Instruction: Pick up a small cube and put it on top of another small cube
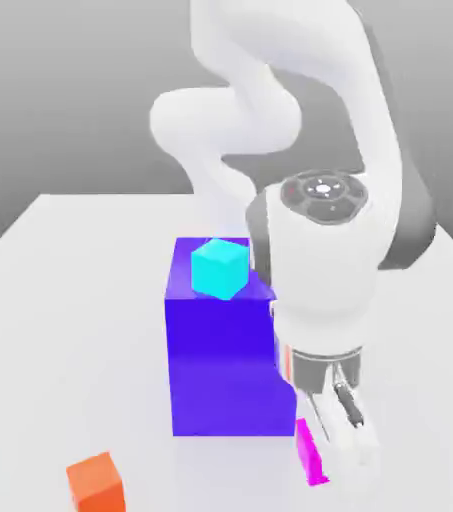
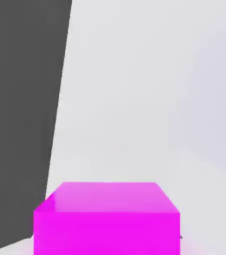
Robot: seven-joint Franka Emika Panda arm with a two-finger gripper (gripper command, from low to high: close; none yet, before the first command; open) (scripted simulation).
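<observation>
Trouble looms if my pincer (image 1: 338, 432), whose grip I cannot tell, nudges the pink cube (image 1: 310, 452) against the blue block (image 1: 220, 365) beside it.

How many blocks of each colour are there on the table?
Magenta-pink small cube: 1
Cyan cube, sitting on the big block: 1
Orange cube: 1
Big blue-violet block: 1
Total: 4 blocks
</observation>
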